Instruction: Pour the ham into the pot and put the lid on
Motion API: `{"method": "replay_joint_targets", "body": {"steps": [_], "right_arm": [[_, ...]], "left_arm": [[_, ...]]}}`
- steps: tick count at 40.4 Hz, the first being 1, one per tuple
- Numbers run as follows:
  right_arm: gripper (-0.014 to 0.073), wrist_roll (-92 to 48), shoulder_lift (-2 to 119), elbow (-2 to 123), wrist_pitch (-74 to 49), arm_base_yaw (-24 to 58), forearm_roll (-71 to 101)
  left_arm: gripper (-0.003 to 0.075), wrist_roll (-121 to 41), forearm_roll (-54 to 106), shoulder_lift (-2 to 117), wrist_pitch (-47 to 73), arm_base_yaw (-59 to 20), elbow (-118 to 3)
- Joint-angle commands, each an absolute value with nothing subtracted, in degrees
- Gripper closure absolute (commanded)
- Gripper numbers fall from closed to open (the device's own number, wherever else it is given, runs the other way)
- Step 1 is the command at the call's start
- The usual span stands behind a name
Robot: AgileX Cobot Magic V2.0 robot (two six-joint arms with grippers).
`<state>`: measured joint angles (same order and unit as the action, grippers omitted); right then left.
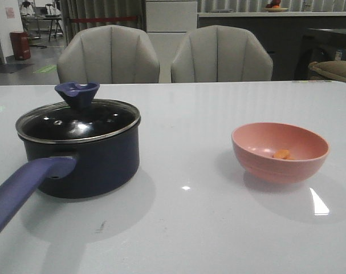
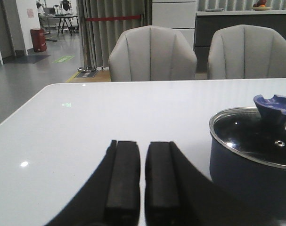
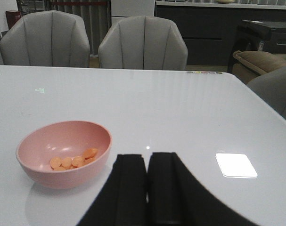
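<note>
Nearest, in the wrist views: left gripper (image 2: 143,181) closed, fingers nearly together and holding nothing, just beside the pot (image 1: 81,162); right gripper (image 3: 147,188) likewise closed and empty, near the bowl (image 1: 280,152). On the table (image 1: 190,228), left: pot with handle (image 1: 24,185) pointing toward the near left edge, lid (image 1: 78,120) seated on the rim. Well apart to the right: bowl holding ham (image 3: 74,160) pieces. Beyond, two chairs (image 1: 161,54).

Navy pot (image 1: 81,165) with purple-blue handle (image 1: 24,185); dark glass lid (image 1: 77,121), silver-rimmed, blue knob (image 1: 77,92). Salmon-pink bowl (image 3: 65,153) beside the black right gripper (image 3: 147,188) holds orange ham (image 3: 74,161), perhaps 5 slices. White glossy table (image 1: 184,228); 2 grey chairs (image 1: 164,57).
</note>
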<state>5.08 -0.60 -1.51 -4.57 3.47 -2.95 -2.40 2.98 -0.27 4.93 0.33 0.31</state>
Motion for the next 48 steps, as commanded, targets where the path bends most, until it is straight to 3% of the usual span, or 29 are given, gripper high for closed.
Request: {"method": "replay_joint_targets", "body": {"steps": [1, 17, 33, 48], "right_arm": [[0.0447, 4.9, -1.7, -1.2, 0.0, 3.2, -3.0], [0.0447, 4.9, -1.7, -1.2, 0.0, 3.2, -3.0], [0.0447, 4.9, -1.7, -1.2, 0.0, 3.2, -3.0], [0.0447, 4.9, -1.7, -1.2, 0.0, 3.2, -3.0]], "left_arm": [[0.0587, -2.3, 2.8, -1.4, 0.0, 0.1, 1.5], [0.0587, -2.3, 4.0, -1.1, -22.6, 0.1, -0.8], [0.0587, -2.3, 5.9, 9.9, 14.3, 0.1, -23.9], [0.0585, -2.3, 6.1, 15.5, 15.6, 0.1, -24.5]]}}
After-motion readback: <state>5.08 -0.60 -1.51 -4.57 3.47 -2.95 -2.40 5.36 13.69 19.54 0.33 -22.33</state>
